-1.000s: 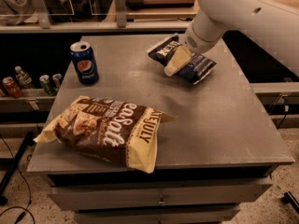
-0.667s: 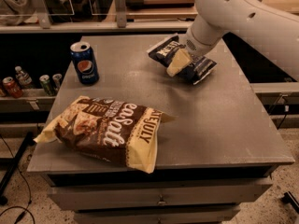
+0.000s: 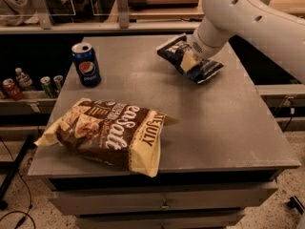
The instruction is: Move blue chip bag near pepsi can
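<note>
The blue chip bag [image 3: 206,69] is small, dark navy with pale edges, and lies at the back right of the grey table [image 3: 228,123]. My gripper [image 3: 188,61] comes down from the white arm [image 3: 238,18] onto the middle of the bag and is closing on it. One pale finger [image 3: 188,60] shows on top of the bag. The bag's left end is tipped up a little off the table. The pepsi can [image 3: 86,64] stands upright at the back left of the table, well to the left of the bag and gripper.
A large brown-and-cream "Sea Salt" chip bag [image 3: 107,132] lies at the front left of the table. Small cans and a bottle [image 3: 28,84] stand on a lower shelf to the left. A counter edge [image 3: 119,27] runs behind the table.
The gripper and the blue chip bag have shifted slightly to the right, and the bag's left end has lifted a little. The can and the brown bag have not moved.
</note>
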Controlling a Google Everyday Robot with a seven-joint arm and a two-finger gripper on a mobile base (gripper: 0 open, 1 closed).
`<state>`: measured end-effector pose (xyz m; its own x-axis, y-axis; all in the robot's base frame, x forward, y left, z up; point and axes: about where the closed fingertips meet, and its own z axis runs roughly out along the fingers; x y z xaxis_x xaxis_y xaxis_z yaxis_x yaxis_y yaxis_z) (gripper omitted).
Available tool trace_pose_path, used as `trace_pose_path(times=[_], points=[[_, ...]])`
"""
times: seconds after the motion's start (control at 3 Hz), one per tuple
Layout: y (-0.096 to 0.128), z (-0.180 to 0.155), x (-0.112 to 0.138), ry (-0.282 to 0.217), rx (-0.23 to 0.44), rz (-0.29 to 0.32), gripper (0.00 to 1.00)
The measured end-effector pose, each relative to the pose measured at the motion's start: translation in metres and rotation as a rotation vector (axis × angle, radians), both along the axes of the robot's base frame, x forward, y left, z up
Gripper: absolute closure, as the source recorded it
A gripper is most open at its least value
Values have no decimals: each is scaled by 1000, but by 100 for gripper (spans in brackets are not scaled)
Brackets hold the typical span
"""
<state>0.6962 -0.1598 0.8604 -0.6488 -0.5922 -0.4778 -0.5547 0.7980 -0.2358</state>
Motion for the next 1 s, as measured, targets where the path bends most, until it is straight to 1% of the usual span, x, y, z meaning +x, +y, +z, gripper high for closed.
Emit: trace_pose_path(times=[0.33,0.67,1.0], points=[[-7,20,0,-39,2,4,87],[-7,48,-3,-83,5,39,100],[2,77,-6,-135,5,96,100]])
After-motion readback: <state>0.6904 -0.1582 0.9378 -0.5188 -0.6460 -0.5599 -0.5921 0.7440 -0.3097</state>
